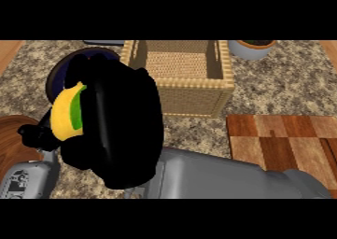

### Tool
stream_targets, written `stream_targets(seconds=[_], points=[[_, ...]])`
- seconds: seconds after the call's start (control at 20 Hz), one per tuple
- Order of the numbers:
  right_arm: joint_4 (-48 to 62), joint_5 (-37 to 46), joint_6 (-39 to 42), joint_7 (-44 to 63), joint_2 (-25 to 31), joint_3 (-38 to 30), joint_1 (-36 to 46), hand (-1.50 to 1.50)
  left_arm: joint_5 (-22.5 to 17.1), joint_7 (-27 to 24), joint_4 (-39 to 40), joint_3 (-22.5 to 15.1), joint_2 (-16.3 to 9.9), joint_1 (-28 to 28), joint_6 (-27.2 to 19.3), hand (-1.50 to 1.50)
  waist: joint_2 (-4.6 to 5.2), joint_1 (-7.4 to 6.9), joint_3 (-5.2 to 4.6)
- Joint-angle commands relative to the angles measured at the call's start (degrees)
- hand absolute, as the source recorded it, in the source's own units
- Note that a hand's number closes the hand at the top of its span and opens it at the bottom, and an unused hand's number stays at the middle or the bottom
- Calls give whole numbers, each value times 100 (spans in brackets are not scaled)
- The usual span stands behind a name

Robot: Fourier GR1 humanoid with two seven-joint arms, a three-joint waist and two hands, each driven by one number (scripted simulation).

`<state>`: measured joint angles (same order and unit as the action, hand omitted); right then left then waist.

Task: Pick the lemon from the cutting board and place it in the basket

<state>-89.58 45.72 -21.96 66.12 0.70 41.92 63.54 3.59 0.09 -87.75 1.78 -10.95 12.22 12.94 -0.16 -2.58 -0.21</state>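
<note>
My right hand (122, 126) is raised close to the view, its grey forearm coming in from the lower right. Its fingers curl round the lemon (67, 112), a yellow fruit with a green patch that shows at the hand's left edge. The hand with the lemon hangs left of the wicker basket (198, 93), which stands at the back centre with nothing visible inside it. The checkered wooden cutting board (288, 140) lies at the right. My left hand (36, 135) rests low at the left edge, partly hidden behind the right hand.
A dark blue plate (71, 65) lies behind the raised hand at the back left. A round wooden piece (9, 140) sits at the left edge. A grey pot (253, 49) stands at the back right. The counter (288, 84) is speckled stone.
</note>
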Motion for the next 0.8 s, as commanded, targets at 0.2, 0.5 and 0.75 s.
stream_targets(seconds=[0.2,0.5,0.75], points=[[1499,88,-845,758,-67,-1127,1118,150,-32,81,-185,32,-32,-37,19,0,15,-29,8],[2825,-122,-946,-203,-68,-2095,1513,150,-61,280,-400,1,88,-80,-63,0,43,48,14],[3290,-579,-1183,-928,-69,-1983,1079,150,-21,102,-32,114,52,60,-68,0,49,135,16]])
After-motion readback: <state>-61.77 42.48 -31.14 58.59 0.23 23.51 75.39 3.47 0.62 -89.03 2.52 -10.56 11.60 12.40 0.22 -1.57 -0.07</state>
